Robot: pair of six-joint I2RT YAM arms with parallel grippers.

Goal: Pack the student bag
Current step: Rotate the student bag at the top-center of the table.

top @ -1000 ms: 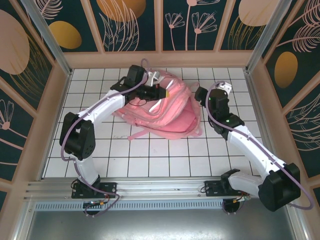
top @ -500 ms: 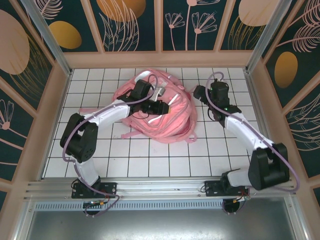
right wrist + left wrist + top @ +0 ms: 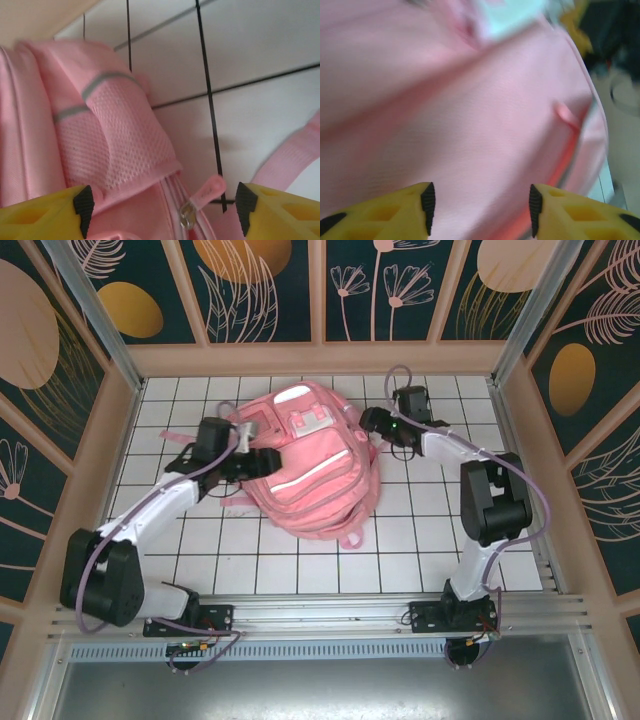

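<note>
The student bag [image 3: 305,455] is lying flat on the tiled table [image 3: 300,560]. Its pink fabric is sitting just ahead of the left gripper [image 3: 480,210], whose fingers are standing apart. Its zipped edge is sitting between the parted fingers of the right gripper [image 3: 162,210], unclamped.

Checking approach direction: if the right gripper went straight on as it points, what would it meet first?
Probably the backpack, at its pink zip pull, which lies between the open jaws of the right gripper; depth is unclear.
</note>
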